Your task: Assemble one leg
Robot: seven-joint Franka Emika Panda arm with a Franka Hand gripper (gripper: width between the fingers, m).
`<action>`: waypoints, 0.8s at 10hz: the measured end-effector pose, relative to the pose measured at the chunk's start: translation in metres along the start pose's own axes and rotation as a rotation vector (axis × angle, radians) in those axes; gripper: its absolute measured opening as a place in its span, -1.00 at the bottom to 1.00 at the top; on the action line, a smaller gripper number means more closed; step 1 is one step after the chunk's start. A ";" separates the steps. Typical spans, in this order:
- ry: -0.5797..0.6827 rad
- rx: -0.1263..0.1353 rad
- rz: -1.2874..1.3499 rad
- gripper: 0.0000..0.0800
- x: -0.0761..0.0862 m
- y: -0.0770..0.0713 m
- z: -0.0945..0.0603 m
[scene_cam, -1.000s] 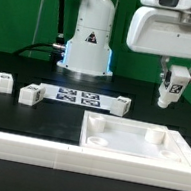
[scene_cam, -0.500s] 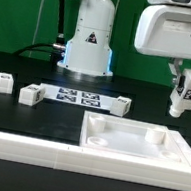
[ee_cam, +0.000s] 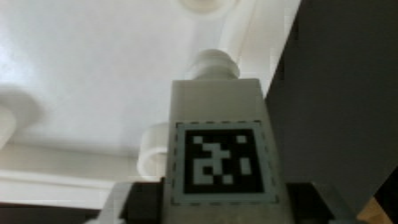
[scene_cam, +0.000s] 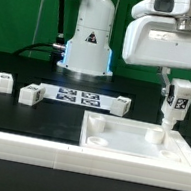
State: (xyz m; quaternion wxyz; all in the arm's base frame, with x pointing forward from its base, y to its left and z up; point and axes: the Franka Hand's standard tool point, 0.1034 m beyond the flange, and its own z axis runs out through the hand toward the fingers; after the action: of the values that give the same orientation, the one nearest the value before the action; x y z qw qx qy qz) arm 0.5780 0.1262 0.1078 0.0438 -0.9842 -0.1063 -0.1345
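Note:
My gripper (scene_cam: 178, 86) is shut on a white leg (scene_cam: 174, 103) with a black-and-white tag on its face. It holds the leg upright over the right edge of the large white square panel (scene_cam: 135, 147), between the two right sockets; whether the tip touches the panel I cannot tell. In the wrist view the leg (ee_cam: 221, 125) fills the middle, its narrow end toward the panel (ee_cam: 89, 90) near the panel's edge. Four more white pieces lie on the black table: three at the left and one at the right end of the marker board.
The marker board (scene_cam: 78, 98) lies flat behind the panel. The robot's white base (scene_cam: 89, 42) stands at the back. A white ledge (scene_cam: 23, 150) runs along the table's front edge.
The gripper with the leg has moved back toward the exterior view's left and come down, from off the panel's right corner to over its right edge.

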 end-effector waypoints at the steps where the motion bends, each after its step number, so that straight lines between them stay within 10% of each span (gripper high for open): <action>1: 0.006 0.002 -0.007 -0.27 0.014 0.002 0.002; 8: 0.009 0.002 -0.019 -0.27 0.030 0.009 0.009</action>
State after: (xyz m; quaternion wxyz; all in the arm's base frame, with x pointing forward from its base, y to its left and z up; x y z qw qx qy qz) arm 0.6102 0.1239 0.1069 0.0442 -0.9825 -0.1156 -0.1389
